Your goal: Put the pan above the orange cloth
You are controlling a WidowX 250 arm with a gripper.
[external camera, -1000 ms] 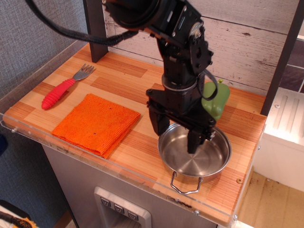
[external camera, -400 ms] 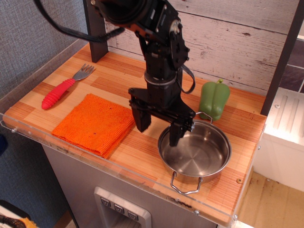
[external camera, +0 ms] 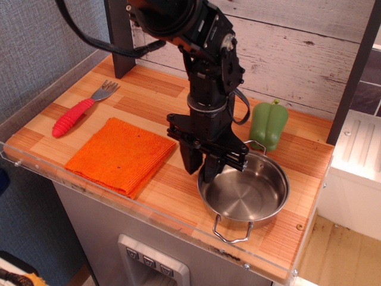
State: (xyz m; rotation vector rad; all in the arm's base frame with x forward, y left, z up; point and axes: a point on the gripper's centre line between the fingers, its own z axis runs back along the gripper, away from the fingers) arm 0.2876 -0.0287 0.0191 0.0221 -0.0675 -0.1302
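The pan (external camera: 244, 195) sits on the right part of the wooden counter (external camera: 149, 98), just in front of the green pepper (external camera: 268, 124) and well apart from the orange cloth (external camera: 121, 155) to its left. It looks rigid, light and slick, so the thin left rim is the likeliest place to pinch; the wire loop handles look thin and awkward to hold. The gripper (external camera: 201, 166) hangs at that left rim, fingers narrowed, one outside the wall and one seemingly inside, though actual contact cannot be told. A red-handled fork (external camera: 81, 109) lies beyond the cloth.
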